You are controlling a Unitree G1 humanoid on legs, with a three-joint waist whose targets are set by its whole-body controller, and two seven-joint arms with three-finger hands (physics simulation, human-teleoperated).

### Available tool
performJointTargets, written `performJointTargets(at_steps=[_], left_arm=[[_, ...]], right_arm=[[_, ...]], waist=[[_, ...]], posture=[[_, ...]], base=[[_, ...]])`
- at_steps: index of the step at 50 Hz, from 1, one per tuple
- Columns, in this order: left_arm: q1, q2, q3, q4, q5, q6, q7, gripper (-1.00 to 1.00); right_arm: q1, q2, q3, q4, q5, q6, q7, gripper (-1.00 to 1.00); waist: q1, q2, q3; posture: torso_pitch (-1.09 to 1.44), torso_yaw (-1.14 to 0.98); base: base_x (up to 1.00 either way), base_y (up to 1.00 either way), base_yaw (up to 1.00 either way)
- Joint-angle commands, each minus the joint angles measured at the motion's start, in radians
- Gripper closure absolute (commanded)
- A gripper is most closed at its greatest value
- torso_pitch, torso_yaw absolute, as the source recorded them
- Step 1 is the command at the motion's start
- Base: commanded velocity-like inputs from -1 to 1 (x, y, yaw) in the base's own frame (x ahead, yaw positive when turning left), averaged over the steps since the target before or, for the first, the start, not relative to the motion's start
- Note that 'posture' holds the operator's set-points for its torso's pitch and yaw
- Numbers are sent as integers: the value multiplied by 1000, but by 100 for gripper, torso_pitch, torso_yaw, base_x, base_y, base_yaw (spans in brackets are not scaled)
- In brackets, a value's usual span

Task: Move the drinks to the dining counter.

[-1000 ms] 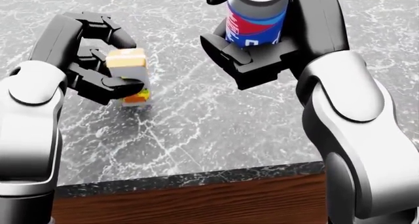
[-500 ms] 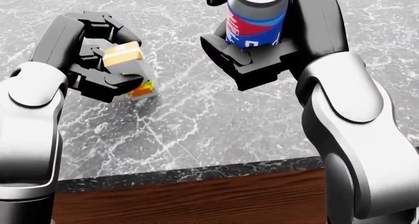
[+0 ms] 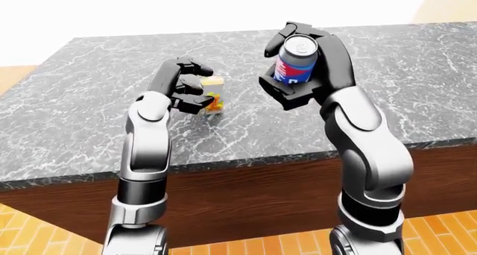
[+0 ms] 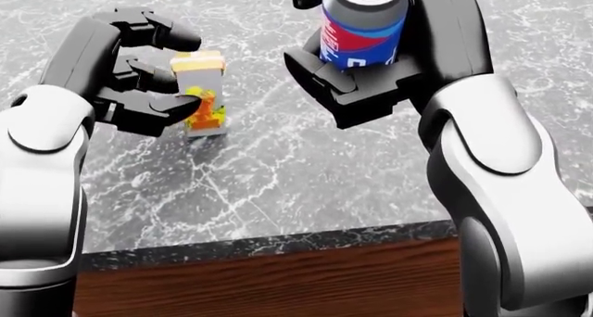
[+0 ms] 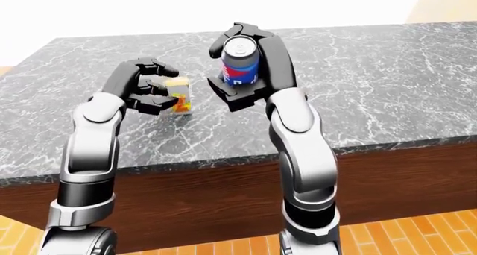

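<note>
- A blue and red soda can [image 4: 361,25] is being gripped upright in the right hand [image 4: 370,74], lifted clear above the marbled grey counter [image 4: 306,185]; black fingers [image 4: 320,77] are being wrapped round its lower half and its far side.
- A small juice carton [image 4: 204,94] is being seen standing roughly upright on the counter, at the head view's left, well apart from the can.
- The left hand [image 4: 139,74] is being held just beside the carton, its fingers [image 4: 172,105] being curled about it, loosened rather than clamped; contact cannot be told.
</note>
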Motion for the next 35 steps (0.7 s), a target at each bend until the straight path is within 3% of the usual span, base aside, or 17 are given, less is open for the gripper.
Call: performJointTargets(at_steps=[1,14,23,24,27,35], left_arm=[[-34,7,6,-38,6,-24,5,-10],[-15,7,11,-59,8,-23,-2,-30],[23,23,31,-151,-6,19,-19,-47],[38,22,32,-173,-8,22,-19,-80],[66,25,33,-227,-9,38,-25,-100],[108,41,56,-375,-25,114,-54,-100]], right_arm=[[-35,-4,-9,-34,0,-40,-4,100],[-43,-2,-4,-37,-3,-31,-5,100],[-65,1,-4,105,-21,-114,10,100],[-75,2,-7,150,-22,-139,10,100],[-88,5,-8,228,-24,-186,8,100],[-111,20,3,376,-17,-266,12,100]], waist=[[0,2,-30],[-1,3,-31],[-4,5,-31],[-5,6,-31],[-6,8,-31],[-6,10,-31]], posture=[[0,0],[0,0],[0,0],[0,0],[0,0],[0,0]], base=[[0,0,0],[0,0,0],[0,0,0],[0,0,0],[0,0,0],[0,0,0]])
